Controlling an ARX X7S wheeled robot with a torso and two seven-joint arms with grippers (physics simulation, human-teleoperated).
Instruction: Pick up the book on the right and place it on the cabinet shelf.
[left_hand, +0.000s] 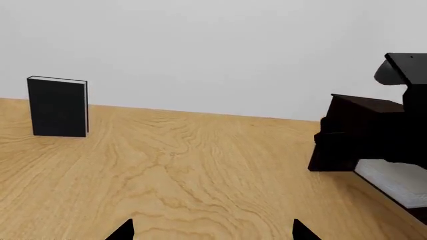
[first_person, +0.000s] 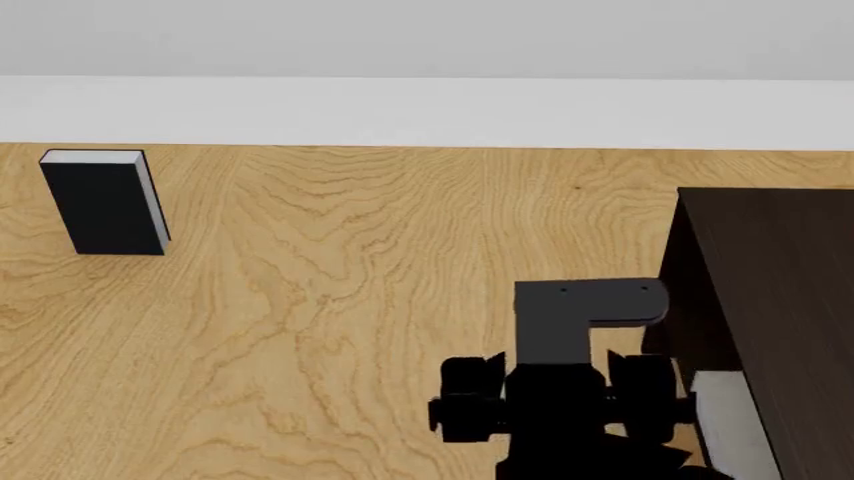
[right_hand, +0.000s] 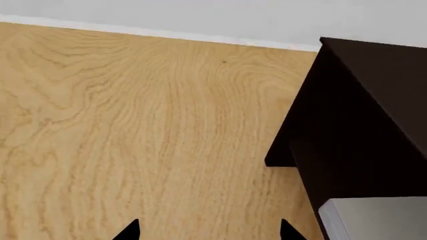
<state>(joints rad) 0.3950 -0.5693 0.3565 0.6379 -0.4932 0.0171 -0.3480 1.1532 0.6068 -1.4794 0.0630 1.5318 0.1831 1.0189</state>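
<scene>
A light-grey book (right_hand: 377, 217) lies low against the very dark cabinet (right_hand: 363, 120); whether it rests on a shelf board I cannot tell. It also shows in the head view (first_person: 727, 430) and in the left wrist view (left_hand: 397, 182). The cabinet stands at the right in the head view (first_person: 781, 290). My right gripper (right_hand: 207, 231) is open and empty over the wooden floor, just left of the cabinet and the book. My left gripper (left_hand: 212, 232) is open and empty above bare floor. The second grey book is out of view.
A black book with white page edges (first_person: 104, 202) stands upright on the floor at the far left, near the white wall; it also shows in the left wrist view (left_hand: 58, 106). My right arm (first_person: 574, 385) reaches forward beside the cabinet.
</scene>
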